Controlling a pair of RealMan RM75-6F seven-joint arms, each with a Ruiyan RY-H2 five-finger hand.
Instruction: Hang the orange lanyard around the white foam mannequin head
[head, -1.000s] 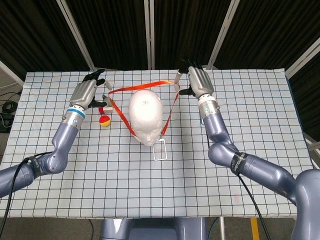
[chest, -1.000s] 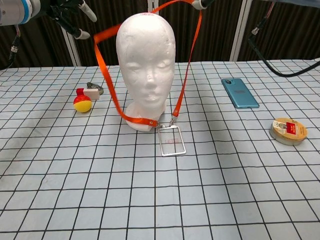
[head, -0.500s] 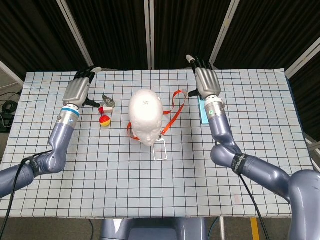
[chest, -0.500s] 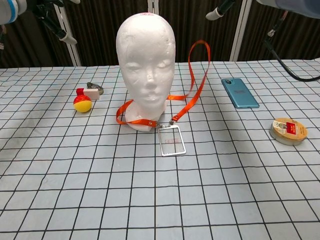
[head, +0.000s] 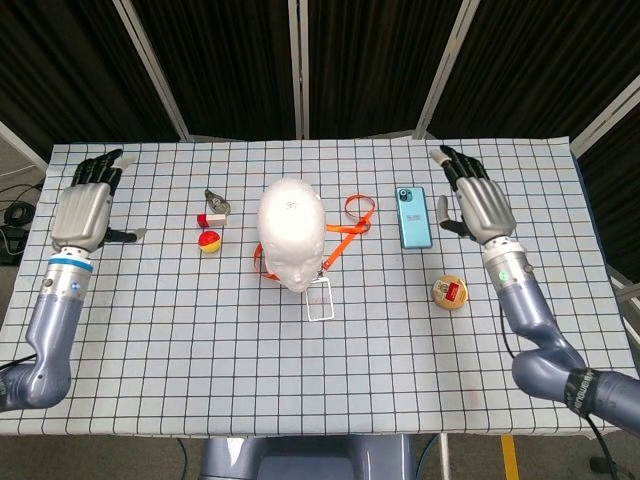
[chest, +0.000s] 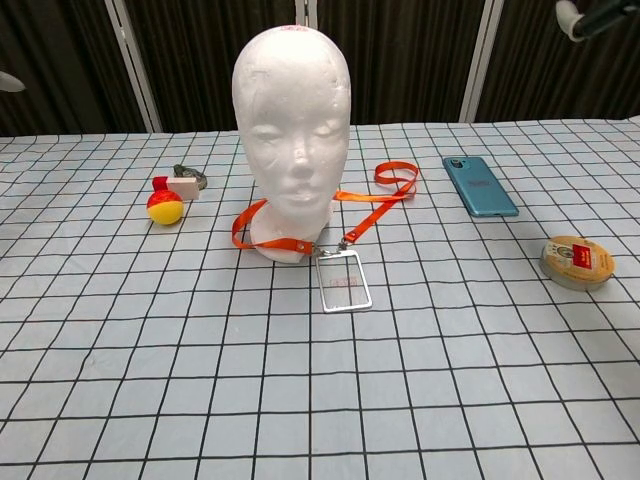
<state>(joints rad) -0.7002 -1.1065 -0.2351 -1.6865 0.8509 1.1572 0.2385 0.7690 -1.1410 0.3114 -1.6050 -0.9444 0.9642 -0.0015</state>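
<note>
Orange lanyard (chest: 372, 205) around upright mannequin head (chest: 291, 120), slack loop rightward; both hands spread, empty.

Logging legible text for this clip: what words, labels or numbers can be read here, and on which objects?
Mannequin head: small red mark on its crown, too blurred to read.
Badge holder: reddish print on the card, too small to read.
Tape roll: red label, unreadable.
Phone: small marking on its back, too small to read.
</note>
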